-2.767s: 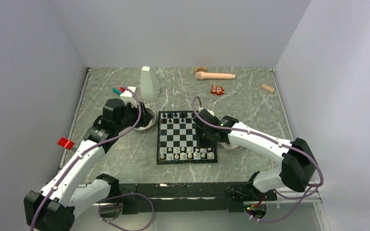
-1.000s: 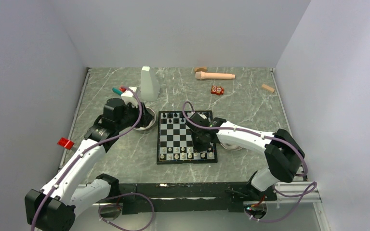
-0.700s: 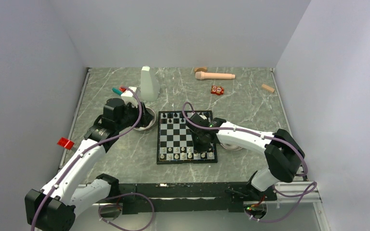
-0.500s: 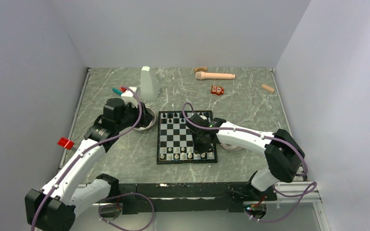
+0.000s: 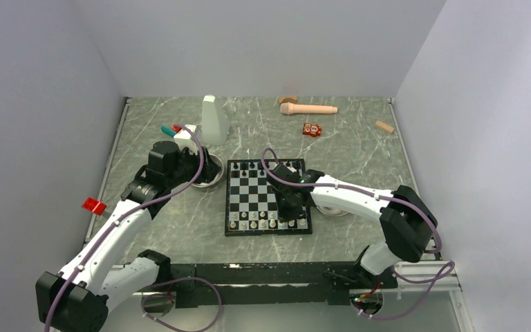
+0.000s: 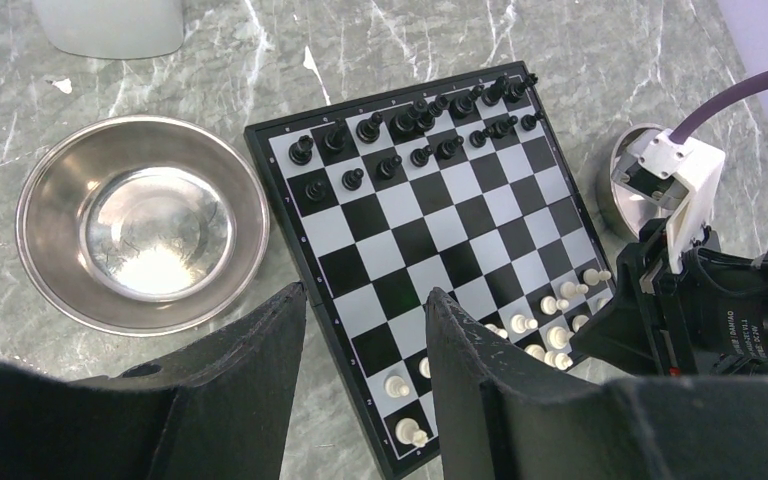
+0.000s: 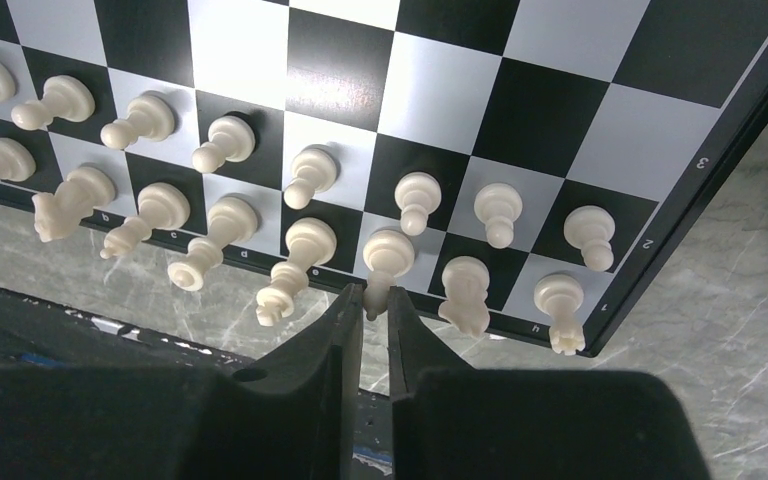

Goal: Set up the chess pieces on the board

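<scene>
The board [image 5: 256, 190] lies mid-table. Black chess pieces [image 6: 400, 125] fill its two far rows and white chess pieces [image 7: 225, 140] stand in its two near rows. My right gripper [image 7: 372, 292] is low over the near right part of the board [image 7: 440, 90]. Its fingers pinch the top of one white piece [image 7: 388, 252] in the edge row. In the top view that gripper [image 5: 292, 216] hides the piece. My left gripper [image 6: 365, 295] hangs open and empty above the board's left edge, beside a steel bowl [image 6: 35, 200].
A second steel bowl [image 5: 335, 207] sits right of the board under the right arm. At the back are a white container [image 5: 213, 120], a wooden pestle [image 5: 309, 108], a red toy block [image 5: 311, 129] and a wooden block [image 5: 384, 126]. Another red block [image 5: 95, 205] lies far left.
The right arm sank a little over the near rows, and its fingers narrowed onto a white piece. The left arm stayed still.
</scene>
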